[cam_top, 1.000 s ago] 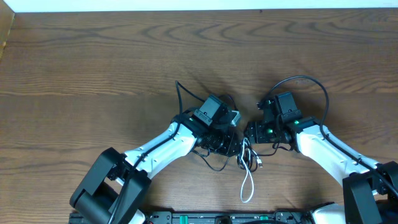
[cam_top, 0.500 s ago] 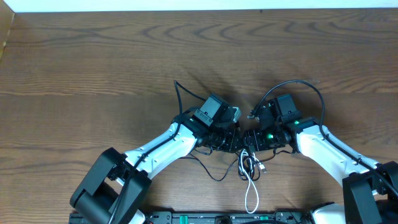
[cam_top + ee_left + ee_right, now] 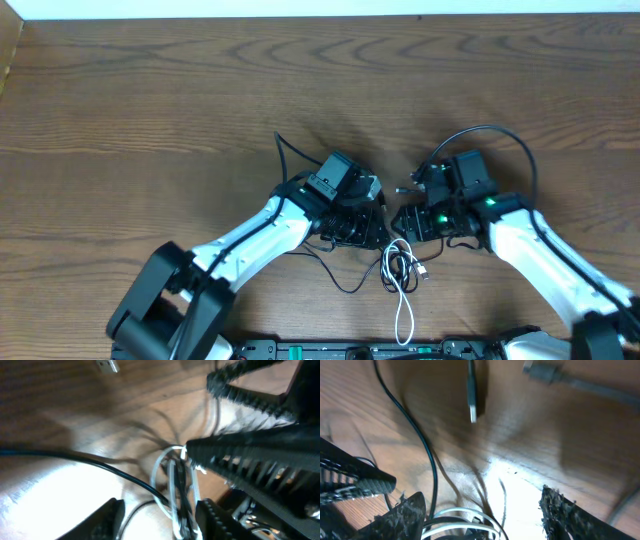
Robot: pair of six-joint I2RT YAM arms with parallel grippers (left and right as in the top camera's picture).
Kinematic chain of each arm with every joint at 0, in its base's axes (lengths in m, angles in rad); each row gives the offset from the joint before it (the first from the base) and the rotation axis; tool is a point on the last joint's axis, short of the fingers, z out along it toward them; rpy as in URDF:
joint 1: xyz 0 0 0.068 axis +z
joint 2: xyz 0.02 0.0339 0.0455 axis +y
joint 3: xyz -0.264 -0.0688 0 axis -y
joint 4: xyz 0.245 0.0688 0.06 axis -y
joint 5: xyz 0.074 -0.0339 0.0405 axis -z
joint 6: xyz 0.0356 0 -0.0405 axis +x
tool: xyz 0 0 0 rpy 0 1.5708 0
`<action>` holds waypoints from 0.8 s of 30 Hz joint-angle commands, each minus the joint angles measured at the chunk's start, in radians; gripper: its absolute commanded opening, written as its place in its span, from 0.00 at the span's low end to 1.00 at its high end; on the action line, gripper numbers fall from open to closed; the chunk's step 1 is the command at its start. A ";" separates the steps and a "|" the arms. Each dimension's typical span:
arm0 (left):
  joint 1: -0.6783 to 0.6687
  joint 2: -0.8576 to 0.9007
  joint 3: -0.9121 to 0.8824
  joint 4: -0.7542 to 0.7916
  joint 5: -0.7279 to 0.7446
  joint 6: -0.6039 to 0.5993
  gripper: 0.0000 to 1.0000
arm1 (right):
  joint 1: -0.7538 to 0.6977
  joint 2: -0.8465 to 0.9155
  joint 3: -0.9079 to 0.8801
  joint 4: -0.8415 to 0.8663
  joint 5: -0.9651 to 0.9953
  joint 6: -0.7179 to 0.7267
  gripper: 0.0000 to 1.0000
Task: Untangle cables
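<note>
Since a second ago the thin white cable (image 3: pixel 403 300) has stretched its loop frontward, knotted with the thin black cable (image 3: pixel 345 282) between the arms. Both the left gripper (image 3: pixel 160 507) and the right gripper (image 3: pixel 481 496) gape around the knot, gripping nothing. Best if each pinches one colour before parting.

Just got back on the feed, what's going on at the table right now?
Both arms meet nose to nose over the tangle near the front of the table. The left gripper and the right gripper are both open, each straddling the bunched white cable, and neither is closed on it. The thin black cable runs into the same bunch from the left arm's side. The cables are not yet separated.
</note>
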State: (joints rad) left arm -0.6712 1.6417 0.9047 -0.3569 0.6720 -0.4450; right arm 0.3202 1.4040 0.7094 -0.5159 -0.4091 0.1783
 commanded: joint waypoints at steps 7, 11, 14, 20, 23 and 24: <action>-0.053 -0.071 -0.011 -0.037 0.063 0.024 0.56 | -0.055 -0.150 -0.002 -0.004 0.019 -0.002 0.73; -0.152 -0.060 -0.012 -0.034 -0.123 -0.012 0.56 | -0.059 -0.149 -0.002 -0.005 0.041 0.031 0.72; -0.207 -0.035 -0.012 -0.027 -0.233 -0.078 0.56 | -0.059 -0.149 -0.002 -0.009 0.041 0.031 0.72; -0.214 0.011 -0.011 -0.014 -0.315 -0.137 0.27 | -0.059 -0.149 -0.002 -0.019 0.061 0.037 0.70; -0.204 0.011 -0.011 0.009 -0.327 -0.137 0.22 | -0.059 -0.149 -0.002 -0.045 0.124 0.065 0.70; -0.196 0.011 -0.011 0.013 -0.326 -0.136 0.15 | -0.059 -0.149 -0.002 -0.056 0.144 0.071 0.71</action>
State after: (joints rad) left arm -0.8848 1.6470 0.9039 -0.3515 0.3920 -0.5686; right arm 0.2657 1.2613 0.7094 -0.5583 -0.3332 0.2169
